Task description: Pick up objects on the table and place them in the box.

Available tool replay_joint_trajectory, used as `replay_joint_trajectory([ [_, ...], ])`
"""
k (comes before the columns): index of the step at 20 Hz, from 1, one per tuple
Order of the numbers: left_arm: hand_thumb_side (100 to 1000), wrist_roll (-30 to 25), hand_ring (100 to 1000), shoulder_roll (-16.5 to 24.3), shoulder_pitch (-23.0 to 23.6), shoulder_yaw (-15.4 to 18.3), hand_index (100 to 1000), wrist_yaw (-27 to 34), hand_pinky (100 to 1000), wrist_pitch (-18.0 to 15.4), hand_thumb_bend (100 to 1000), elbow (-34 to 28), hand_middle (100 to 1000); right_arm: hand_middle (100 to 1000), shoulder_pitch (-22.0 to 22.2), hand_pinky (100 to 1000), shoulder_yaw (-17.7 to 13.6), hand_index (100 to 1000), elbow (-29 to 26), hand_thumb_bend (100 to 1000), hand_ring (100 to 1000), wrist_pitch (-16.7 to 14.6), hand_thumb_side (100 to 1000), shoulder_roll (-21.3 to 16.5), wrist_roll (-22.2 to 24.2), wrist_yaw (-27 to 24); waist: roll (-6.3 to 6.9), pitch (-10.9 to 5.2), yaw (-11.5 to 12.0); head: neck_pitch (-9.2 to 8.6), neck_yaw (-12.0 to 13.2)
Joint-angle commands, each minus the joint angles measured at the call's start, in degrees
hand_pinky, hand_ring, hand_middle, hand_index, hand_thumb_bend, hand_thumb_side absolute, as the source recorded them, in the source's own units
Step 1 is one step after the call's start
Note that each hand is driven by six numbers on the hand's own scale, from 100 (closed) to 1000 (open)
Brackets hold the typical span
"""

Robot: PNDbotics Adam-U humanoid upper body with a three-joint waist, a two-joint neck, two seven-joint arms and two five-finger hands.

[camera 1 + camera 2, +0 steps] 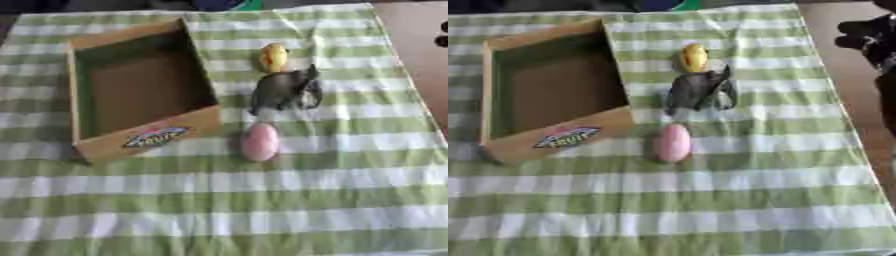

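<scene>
Right hand [870, 37]: black, at the upper right edge of the right eye view, over the bare brown surface [842, 75] beside the cloth; cut off by the frame, and whether its fingers are spread or curled cannot be told. In the left eye view only a dark sliver shows at the right edge.
Left hand: shows in neither view.
Box [140, 142]: wooden and open-topped, well to the left of the hand, resting on the cloth; nothing can be seen inside, though its inner walls are dark. A coloured label on the near wall is blurred but reads "FRUIT".
Yellow object [694, 57]: small and rounded, left of the hand and about level with it, just right of the box's far corner; what it is cannot be made out.
Grey object [697, 91]: dark and irregular, just nearer than the yellow one, possibly touching it; its shape is unclear.
Pink object [673, 142]: egg-shaped, nearest the camera, close beside the box's near right corner.
Cloth [262, 200]: green and white check, covering most of the surface; its near edge is cut off.
</scene>
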Motion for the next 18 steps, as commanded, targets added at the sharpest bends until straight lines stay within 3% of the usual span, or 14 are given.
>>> replay_joint_trajectory([
  [1,892,-0.1,677,1.7,-0.2,-0.1,794,0.2,495,-0.3,100,-1.1,666,550,-0.3,750,-0.3,865,-1.1,100,760,0.0,981,-0.6,0.3,-0.3,-0.06,-0.73,-0.1,-0.85,-0.2],
  [11,894,-0.3,676,1.9,-0.4,-0.2,791,0.4,494,0.1,100,-1.1,664,558,-1.6,749,0.3,877,-1.1,100,764,-0.3,987,-2.2,0.4,-0.1,-0.43,-1.1,0.0,-0.4,-0.7],
  [18,893,-0.7,677,2.5,-0.2,-0.6,790,0.4,493,0.4,100,-1.1,664,593,-5.9,744,4.2,887,-0.5,100,782,-0.9,997,-12.4,0.9,5.6,-0.99,-1.66,-0.1,0.59,-1.7],
])
